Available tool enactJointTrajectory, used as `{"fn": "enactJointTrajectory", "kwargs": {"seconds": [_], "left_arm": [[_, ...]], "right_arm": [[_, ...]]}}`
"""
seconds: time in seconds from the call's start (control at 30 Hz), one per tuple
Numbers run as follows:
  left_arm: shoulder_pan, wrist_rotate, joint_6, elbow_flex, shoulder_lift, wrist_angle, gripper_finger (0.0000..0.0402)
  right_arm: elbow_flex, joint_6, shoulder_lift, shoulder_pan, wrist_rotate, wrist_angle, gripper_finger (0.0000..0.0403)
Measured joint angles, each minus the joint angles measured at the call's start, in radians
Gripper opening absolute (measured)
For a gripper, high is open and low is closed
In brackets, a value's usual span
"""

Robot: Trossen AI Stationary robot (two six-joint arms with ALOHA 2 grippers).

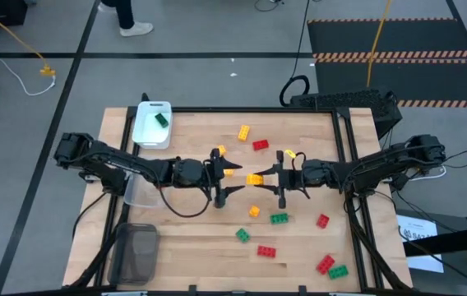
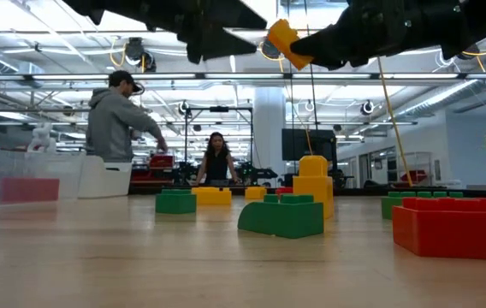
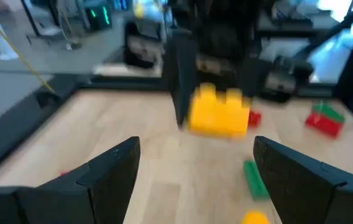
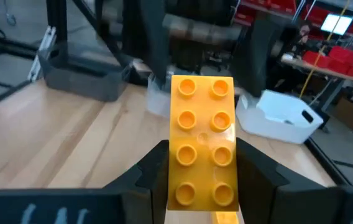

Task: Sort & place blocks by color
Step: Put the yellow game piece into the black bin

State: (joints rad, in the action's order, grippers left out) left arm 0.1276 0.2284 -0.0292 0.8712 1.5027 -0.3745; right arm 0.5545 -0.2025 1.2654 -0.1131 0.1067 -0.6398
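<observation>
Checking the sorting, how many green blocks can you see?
4 green blocks: one in the white tray, two mid-table, one by the near-right corner; arms may hide more.

Light wooden table, carrying a white tray at its far left corner, a clear tray nearer than that, a dark tray nearest. Right of the white tray, scattered red, green and yellow blocks.

high view looks straight down on the whole table; low view sits at tabletop level, facing the room. wrist views face each other closely, both sharing the raised yellow block.
</observation>
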Motion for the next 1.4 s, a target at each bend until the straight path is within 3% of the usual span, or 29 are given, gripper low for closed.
{"fn": "enactJointTrajectory", "kwargs": {"seconds": [0.47, 1.13, 1.4], "left_arm": [[0.020, -0.048, 0.002, -0.001, 0.049, -0.049, 0.0324], [0.024, -0.044, 0.014, -0.001, 0.074, -0.095, 0.0325], [0.025, -0.014, 0.030, -0.001, 0.133, -0.157, 0.0254]], "right_arm": [[0.071, 0.004, 0.103, 0.000, -0.033, 0.014, 0.0121], [0.071, 0.008, 0.108, 0.000, -0.033, 0.001, 0.0121], [0.071, 0.015, 0.108, 0.000, -0.033, 0.024, 0.0121]]}}
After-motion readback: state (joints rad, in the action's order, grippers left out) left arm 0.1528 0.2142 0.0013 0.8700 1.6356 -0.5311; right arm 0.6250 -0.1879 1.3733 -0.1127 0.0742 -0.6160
